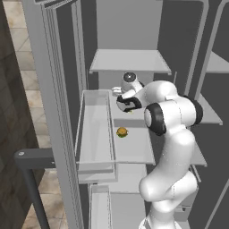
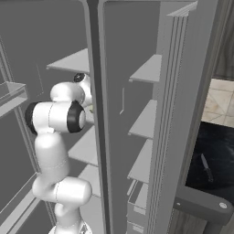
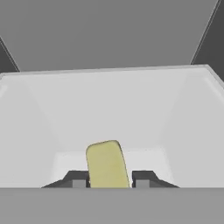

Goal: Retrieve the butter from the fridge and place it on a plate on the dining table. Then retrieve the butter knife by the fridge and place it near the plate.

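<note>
Inside the fridge, gripper closed on the butter; carrying to plate and knife retrieval remain.

A small round burger, brown with a green band, sat alone on a pale grey shelf. To the far left, a tiled floor in beige squares ran beside a dark wood-grain wall. On the right, more beige tiles lay beyond a glossy black counter.
</note>
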